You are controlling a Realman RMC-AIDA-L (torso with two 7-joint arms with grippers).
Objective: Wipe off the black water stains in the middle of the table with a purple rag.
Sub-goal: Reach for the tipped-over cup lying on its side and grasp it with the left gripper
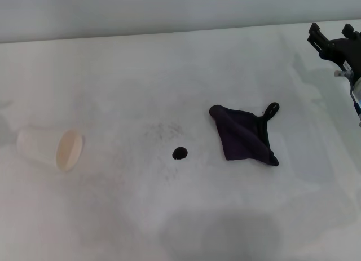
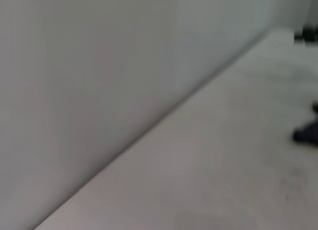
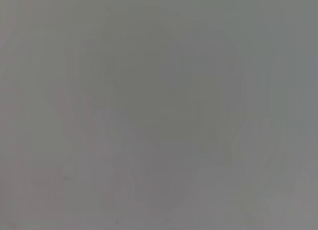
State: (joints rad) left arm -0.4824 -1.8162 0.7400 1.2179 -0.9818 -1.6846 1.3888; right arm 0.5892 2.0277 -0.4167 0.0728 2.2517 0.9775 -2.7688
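Purple rag [image 1: 246, 135] well apart from right tool [image 1: 333, 33], prongs spread, empty.

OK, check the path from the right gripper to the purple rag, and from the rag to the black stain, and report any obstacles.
Nothing visible blocks either path. The right gripper hovers at the far right edge; bare table lies between it and the purple rag. The black stain sits just left of the rag, also across bare table. The tipped paper cup lies far left.
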